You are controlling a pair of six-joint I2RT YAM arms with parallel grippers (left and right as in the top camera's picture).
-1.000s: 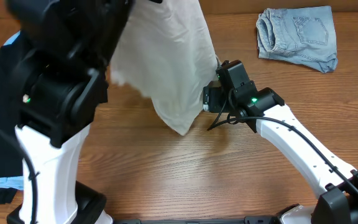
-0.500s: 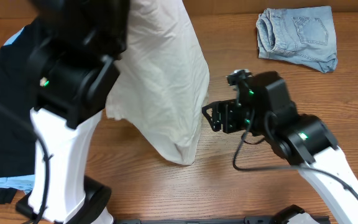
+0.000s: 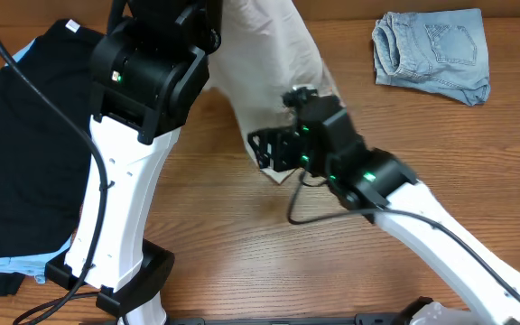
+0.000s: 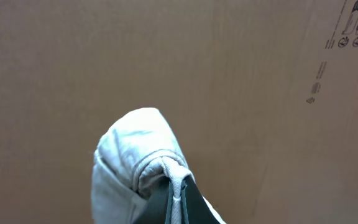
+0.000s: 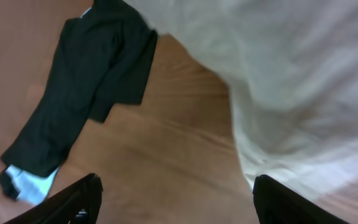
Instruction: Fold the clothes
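Wooden table, brown grain, bare in the front middle. Far left on it a black T-shirt lies spread out, a light-blue scrap poking out at its lower edge. Top right corner: denim shorts, bunched, lying flat, well apart from everything else. Left wrist view has a plain cardboard wall behind, small printed marks at its right edge.

Left arm stands up from its base at the front left, black upper part reaching high toward the camera. Left gripper is clamped tight on a bunched edge of the khaki shorts, fabric pinched between the jaws. Shorts hang down from that grip in the top middle of the table, lower end near the surface; whether it touches cannot be told.

Right arm comes in from the bottom right, stretched low and diagonal. Right gripper sits just beside the hanging lower end of the shorts, jaws spread wide, nothing between them. Right wrist view is blurred.
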